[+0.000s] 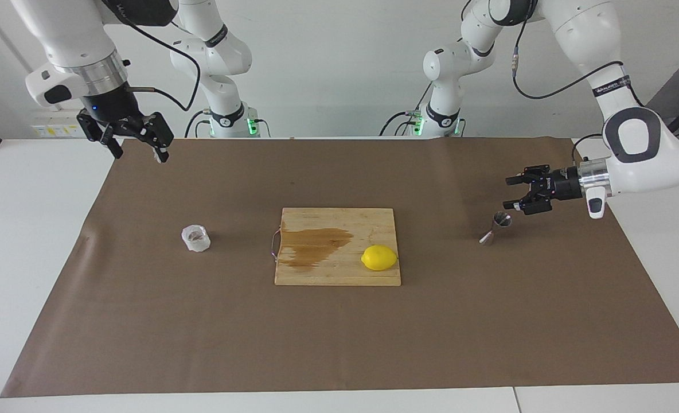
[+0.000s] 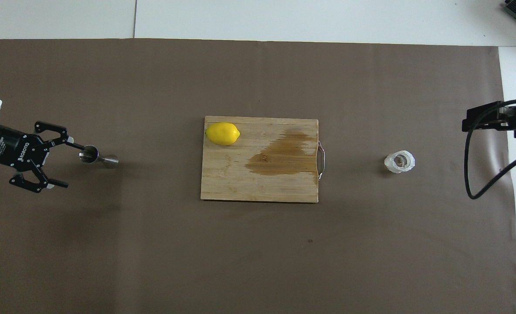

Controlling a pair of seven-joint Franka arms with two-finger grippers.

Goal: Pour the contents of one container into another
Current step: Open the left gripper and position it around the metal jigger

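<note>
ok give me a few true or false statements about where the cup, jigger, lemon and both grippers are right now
1. The yellow lemon lies on the wooden cutting board. True.
2. The open left gripper holds the shiny steel hourglass jigger. False: it hovers beside the jigger's top, which stands free on the brown mat.
3. The small clear cup stands on the board. False: it stands on the mat, toward the right arm's end.
4. The right gripper is open, raised above the mat's edge, holding nothing. True.
5. A brown wet stain marks the board. True.
</note>
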